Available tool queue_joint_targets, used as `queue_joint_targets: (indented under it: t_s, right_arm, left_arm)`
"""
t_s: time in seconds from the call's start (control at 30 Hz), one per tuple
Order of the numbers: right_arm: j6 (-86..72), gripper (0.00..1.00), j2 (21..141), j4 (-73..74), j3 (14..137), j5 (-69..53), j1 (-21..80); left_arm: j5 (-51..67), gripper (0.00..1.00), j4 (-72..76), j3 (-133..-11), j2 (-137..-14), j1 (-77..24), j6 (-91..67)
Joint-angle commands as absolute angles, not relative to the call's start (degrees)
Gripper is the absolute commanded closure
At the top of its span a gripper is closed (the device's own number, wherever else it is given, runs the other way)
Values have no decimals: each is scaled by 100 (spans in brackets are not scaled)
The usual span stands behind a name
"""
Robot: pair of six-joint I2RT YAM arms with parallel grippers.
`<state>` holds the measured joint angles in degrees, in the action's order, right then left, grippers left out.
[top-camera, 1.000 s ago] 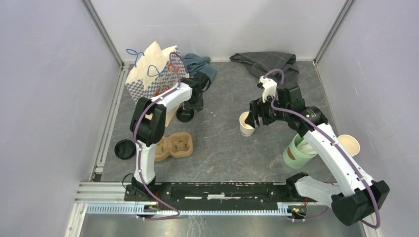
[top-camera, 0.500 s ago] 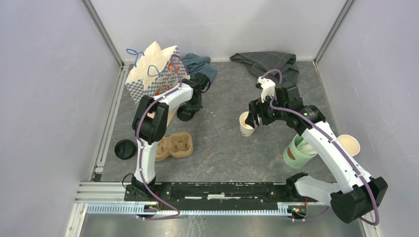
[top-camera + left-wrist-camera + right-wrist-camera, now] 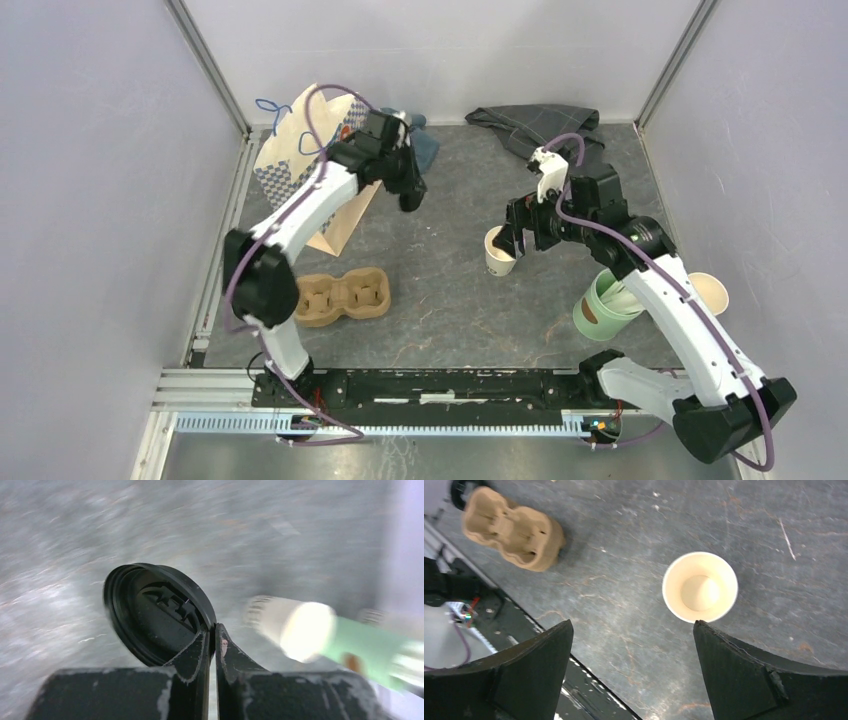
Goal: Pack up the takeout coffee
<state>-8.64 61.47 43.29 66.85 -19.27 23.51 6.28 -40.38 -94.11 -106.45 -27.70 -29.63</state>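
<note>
No white cup with a black lid on it shows, so the takeout coffee as such is out of view. My left gripper is shut on the rim of a round black plastic lid and holds it in the air beside the paper bag, where the left gripper hangs above the table. A lidless white paper cup stands upright mid-table. My right gripper hovers open over it with nothing between its fingers; the cup lies just beyond the right fingertip.
A brown pulp cup carrier lies near the left arm. A mint-green cup and another lidless white cup stand at the right. A dark grey cloth and a blue cloth lie at the back.
My left gripper shut on the black lid by the bag and lifted it off the table, swinging up and back. My right gripper opened wider over the white cup.
</note>
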Motion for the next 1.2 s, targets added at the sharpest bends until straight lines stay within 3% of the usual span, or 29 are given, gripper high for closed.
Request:
queue_joint_targets:
  t_s: [0.0,0.13,0.2,0.27,0.43,1.17]
  right_arm:
    - [-1534,2,5802,3542,6962,-2640,2324]
    - [-2453,2,5546,2342,6858,-3222,2325]
    - [-2989,2,5451,1702,6842,-3431,2328]
    - [-3426,2,5381,1175,6838,-3463,2327]
    - [-4245,2,5411,124,6939,-3667,2327]
    - [-3677,4,5802,1289,7737,-3209,2325]
  left_arm:
    - [3035,95,-2340,-9199,-9206,-2777,-4143]
    - [4434,95,801,-8061,-8332,-2793,-6305]
    - [4600,95,2443,-7516,-8041,-2822,-7490]
    - [4706,95,3181,-7355,-7902,-2864,-8071]
    - [4635,96,3209,-7406,-7603,-3075,-8224]
    - [4248,97,2587,-7298,-7505,-3636,-7817]
